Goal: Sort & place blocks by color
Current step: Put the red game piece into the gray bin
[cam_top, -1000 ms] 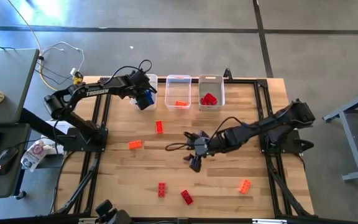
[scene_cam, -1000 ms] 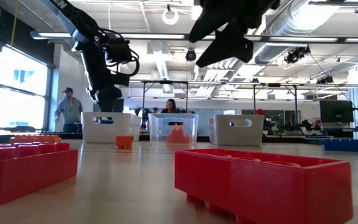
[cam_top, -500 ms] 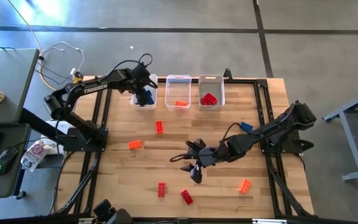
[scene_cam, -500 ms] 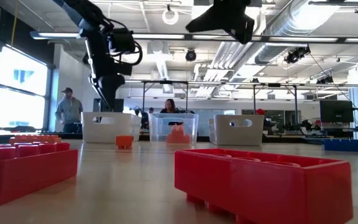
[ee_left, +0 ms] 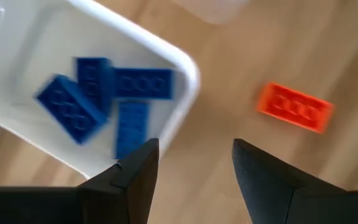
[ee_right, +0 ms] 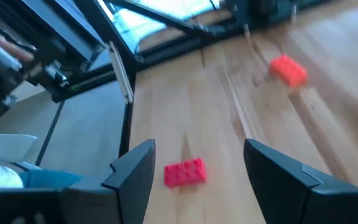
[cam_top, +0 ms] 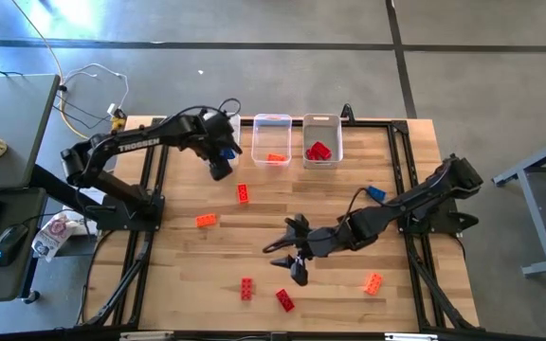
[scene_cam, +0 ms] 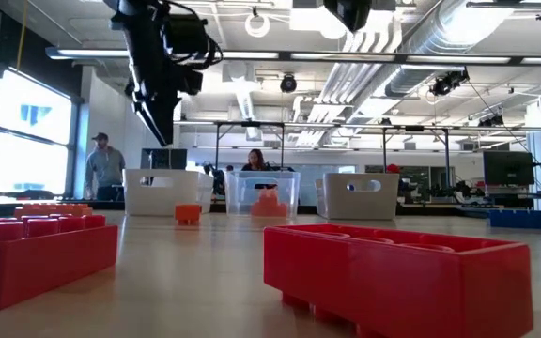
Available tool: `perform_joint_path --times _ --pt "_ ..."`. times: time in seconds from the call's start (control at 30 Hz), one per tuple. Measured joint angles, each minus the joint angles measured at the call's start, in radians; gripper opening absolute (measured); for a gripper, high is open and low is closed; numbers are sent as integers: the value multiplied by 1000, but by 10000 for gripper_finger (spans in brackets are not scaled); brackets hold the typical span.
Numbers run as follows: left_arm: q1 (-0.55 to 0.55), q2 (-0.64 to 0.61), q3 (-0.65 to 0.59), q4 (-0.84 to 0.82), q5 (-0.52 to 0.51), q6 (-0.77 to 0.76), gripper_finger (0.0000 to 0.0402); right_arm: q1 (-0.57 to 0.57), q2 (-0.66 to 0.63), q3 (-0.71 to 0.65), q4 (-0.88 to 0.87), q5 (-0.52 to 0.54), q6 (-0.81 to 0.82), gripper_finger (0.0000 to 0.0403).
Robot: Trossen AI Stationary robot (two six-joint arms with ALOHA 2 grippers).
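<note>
You are looking at a wooden table (cam_top: 349,194) on a grey concrete floor, with a large open workshop behind it; in the low view two people (scene_cam: 101,167) stand far back beyond the table.

Three small bins sit in a row at the table's far edge. The left white bin (ee_left: 185,68) holds four blue bricks (ee_left: 143,83). The middle clear bin (cam_top: 272,123) holds an orange brick (cam_top: 275,158). The right bin (cam_top: 322,121) holds red bricks (cam_top: 319,151).

The left gripper (cam_top: 220,167) hangs above the table just in front of the left bin. Its fingers (ee_left: 135,174) stand apart with nothing between them: released and empty. In the left wrist view, an orange brick (ee_left: 295,107) lies on the wood beside the bin.

The right gripper (cam_top: 290,258) reaches toward the table's middle front, raised off the surface. Its fingers (ee_right: 135,168) are spread and hold nothing. In the right wrist view, a red brick (ee_right: 184,172) lies on the wood between them, farther off.

Loose blocks on the table:
- a red-orange brick (cam_top: 243,193) in front of the left gripper;
- an orange brick (cam_top: 205,221) toward the left side;
- two red bricks (cam_top: 246,288) (cam_top: 284,300) near the front edge;
- an orange brick (cam_top: 373,282) at the front right;
- a blue brick (cam_top: 375,194) on the right side, beside the right arm.
</note>
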Motion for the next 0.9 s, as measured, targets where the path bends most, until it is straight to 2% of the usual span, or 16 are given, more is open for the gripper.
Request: perform_joint_path --times 0.2,0.47,0.9 --pt "-127 -36 0 -48 14 -68 190 29 0 110 -143 75 -84 231" --pt "-244 -61 0 -66 8 -149 188 34 0 153 -293 98 -1 231" --pt "-294 -61 0 -70 -6 -213 189 91 88 153 -334 69 168 231"
